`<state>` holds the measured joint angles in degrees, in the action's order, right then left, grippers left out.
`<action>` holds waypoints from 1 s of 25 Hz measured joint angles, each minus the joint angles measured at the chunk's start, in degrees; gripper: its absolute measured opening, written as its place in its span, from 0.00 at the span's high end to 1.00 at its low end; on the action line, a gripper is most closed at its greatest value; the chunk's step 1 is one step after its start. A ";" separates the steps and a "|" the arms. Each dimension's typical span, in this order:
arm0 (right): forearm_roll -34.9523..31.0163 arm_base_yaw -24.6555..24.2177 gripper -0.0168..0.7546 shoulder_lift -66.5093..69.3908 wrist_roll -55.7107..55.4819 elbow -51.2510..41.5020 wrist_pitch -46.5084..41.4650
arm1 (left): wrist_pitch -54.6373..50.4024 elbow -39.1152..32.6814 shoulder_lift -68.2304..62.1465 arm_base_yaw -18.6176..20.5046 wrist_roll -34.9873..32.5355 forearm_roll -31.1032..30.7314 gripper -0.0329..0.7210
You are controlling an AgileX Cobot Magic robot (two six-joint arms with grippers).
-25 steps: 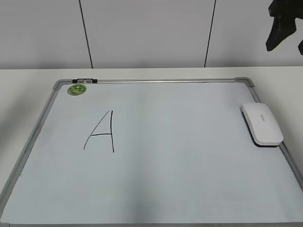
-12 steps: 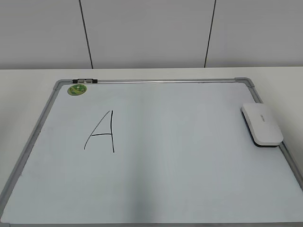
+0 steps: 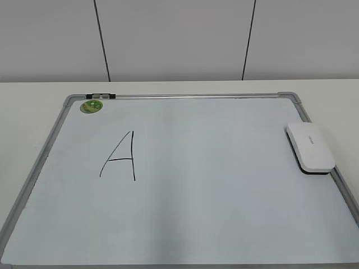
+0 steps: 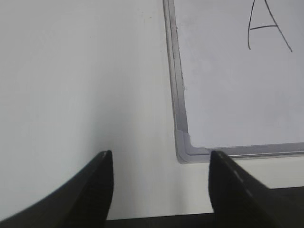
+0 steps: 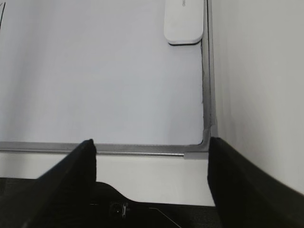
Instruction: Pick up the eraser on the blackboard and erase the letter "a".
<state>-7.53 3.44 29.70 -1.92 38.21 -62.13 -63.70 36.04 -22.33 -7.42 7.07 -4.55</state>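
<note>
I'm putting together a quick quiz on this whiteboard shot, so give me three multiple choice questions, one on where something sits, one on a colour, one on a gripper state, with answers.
1. Where does the eraser lie on the whiteboard?
A. by the right edge
B. by the left edge
C. in the middle

2. What colour is the round magnet?
A. red
B. green
C. blue

3. How does the right gripper stand?
A. shut on the eraser
B. shut on nothing
C. open

Answers: 1 A, the eraser rests against the right frame. 2 B, the magnet at the top-left corner is green. 3 C, its fingers are wide apart with only board between them.
</note>
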 joint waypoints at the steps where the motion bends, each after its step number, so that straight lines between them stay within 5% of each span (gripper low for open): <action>1: 0.00 0.00 0.28 -1.74 0.00 -1.57 0.00 | 0.03 -0.60 2.45 -0.37 0.03 -0.24 0.34; 10: -0.22 0.00 0.28 -12.64 1.45 -9.39 -2.61 | 0.58 -5.06 12.48 -1.19 -0.85 -0.47 0.36; 25: -1.24 0.00 0.28 -15.23 7.66 -9.86 -1.89 | 0.71 -6.28 12.63 -4.43 -0.91 -0.36 0.41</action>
<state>-8.78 3.44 14.48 5.74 28.35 -64.03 -62.99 29.76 -9.70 -11.85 6.16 -4.91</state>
